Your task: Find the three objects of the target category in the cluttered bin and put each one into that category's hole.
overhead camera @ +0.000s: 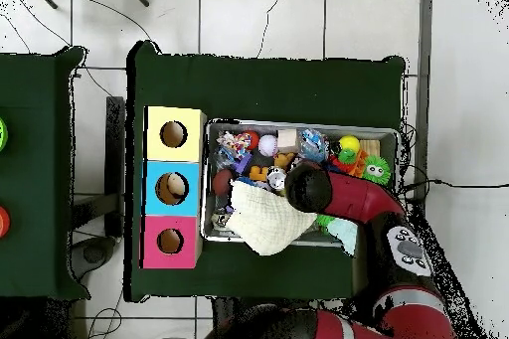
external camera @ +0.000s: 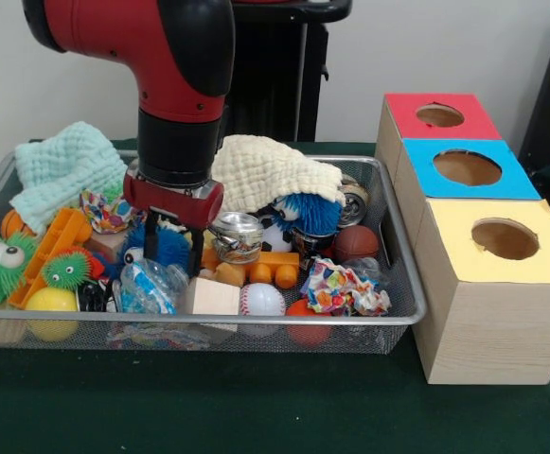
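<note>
**binwatcher:** Closest to the lens is the front rim of the mesh bin [external camera: 256, 322], with a baseball [external camera: 262, 300] and a wooden block [external camera: 213, 296] sitting right behind it. So what's the arm actually doing in there?

**gripnerd:** The gripper [external camera: 172, 260] is down in the pile with its fingers spread. A blue fuzzy toy [external camera: 168, 248] sits between them, but I can't tell if either one is touching it. That looks like the pick, though nothing in view says which category is the target.

**binwatcher:** Tight spot?

**gripnerd:** Yeah. A clear crumpled bottle [external camera: 151, 284] is just in front of the toy and a crushed metal can is just beside it on the box side. The robot should go straight down so the fingers get past the spikes and onto the body, then close slowly. Squishy spikes will probably slip if it only pinches the tips. It should lift vertically too, so the can doesn't get dragged along.

**binwatcher:** And then?

**gripnerd:** It has to clear the cream cloth [external camera: 265, 170] heaped behind and head for the boxes past the bin's end, which are the red box [external camera: 440, 132], blue box [external camera: 416, 180] and yellow box [external camera: 540, 270]. None of these shots says which hole is the right one.
</note>
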Action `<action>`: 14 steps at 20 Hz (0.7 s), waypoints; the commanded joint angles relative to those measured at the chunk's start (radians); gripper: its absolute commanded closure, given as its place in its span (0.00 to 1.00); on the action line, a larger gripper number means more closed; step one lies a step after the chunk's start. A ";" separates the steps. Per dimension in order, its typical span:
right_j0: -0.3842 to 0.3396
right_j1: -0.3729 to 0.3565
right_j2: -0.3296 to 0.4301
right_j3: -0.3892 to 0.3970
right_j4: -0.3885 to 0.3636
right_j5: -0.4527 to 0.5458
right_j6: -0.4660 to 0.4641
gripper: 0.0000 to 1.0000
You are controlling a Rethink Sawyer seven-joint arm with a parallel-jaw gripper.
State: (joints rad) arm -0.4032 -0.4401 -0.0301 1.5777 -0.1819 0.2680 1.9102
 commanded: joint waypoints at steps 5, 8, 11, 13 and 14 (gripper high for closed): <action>-0.042 0.071 0.114 -0.038 0.004 0.067 0.026 0.00; -0.052 0.074 0.122 -0.056 0.001 0.085 0.010 0.00; -0.052 0.079 0.123 -0.081 0.001 0.108 0.000 0.00; -0.050 0.083 0.122 -0.096 0.000 0.114 -0.003 0.00; -0.051 0.086 0.123 -0.102 0.000 0.118 -0.004 0.00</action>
State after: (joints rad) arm -0.4328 -0.4134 0.0000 1.5602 -0.1821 0.2684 1.9102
